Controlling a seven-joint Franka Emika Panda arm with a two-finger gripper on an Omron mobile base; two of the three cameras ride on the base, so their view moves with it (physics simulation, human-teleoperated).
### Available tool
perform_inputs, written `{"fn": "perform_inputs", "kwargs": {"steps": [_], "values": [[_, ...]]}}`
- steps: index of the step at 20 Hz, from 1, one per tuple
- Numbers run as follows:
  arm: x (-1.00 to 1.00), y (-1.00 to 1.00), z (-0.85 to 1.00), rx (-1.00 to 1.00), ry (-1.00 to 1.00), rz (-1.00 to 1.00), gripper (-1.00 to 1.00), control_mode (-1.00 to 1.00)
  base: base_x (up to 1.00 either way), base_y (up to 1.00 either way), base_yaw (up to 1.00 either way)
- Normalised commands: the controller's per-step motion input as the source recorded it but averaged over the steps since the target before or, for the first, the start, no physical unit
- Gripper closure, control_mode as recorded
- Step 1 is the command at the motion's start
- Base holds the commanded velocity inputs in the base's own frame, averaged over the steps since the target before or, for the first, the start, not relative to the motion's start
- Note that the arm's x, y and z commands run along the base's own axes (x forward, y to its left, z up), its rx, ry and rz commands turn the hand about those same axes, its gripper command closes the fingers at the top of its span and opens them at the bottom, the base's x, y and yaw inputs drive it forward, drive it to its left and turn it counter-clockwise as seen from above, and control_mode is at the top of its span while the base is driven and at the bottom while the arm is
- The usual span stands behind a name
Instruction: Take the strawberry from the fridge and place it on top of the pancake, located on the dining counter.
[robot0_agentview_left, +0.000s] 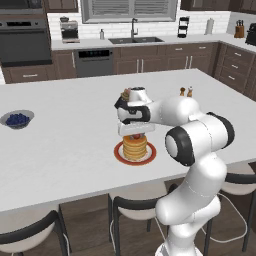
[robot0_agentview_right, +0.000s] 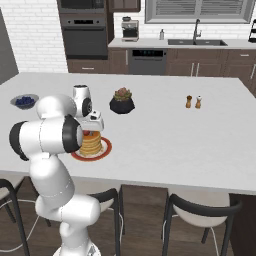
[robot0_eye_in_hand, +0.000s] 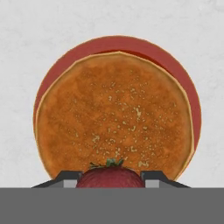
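Above pancake (robot0_eye_in_hand: 113, 118), strawberry (robot0_eye_in_hand: 111, 177) leaves toward stack, gripper-held

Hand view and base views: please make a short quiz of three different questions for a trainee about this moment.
1. True or false: the strawberry sits between the gripper fingers.
2. What is directly under the gripper? A) bowl of blue berries B) pancake C) potted plant
3. Fill in: the pancake lies on a red ___.

Key: 1 true; 2 B; 3 plate.
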Motion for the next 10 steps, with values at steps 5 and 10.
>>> {"fn": "perform_inputs", "kwargs": {"steps": [5,10], "values": [[0.00,0.00,-0.03,0.00,0.00,0.00,-1.00,-1.00,0.00,0.00,0.00],[0.00,0.00,0.00,0.00,0.00,0.00,-1.00,-1.00,0.00,0.00,0.00]]}}
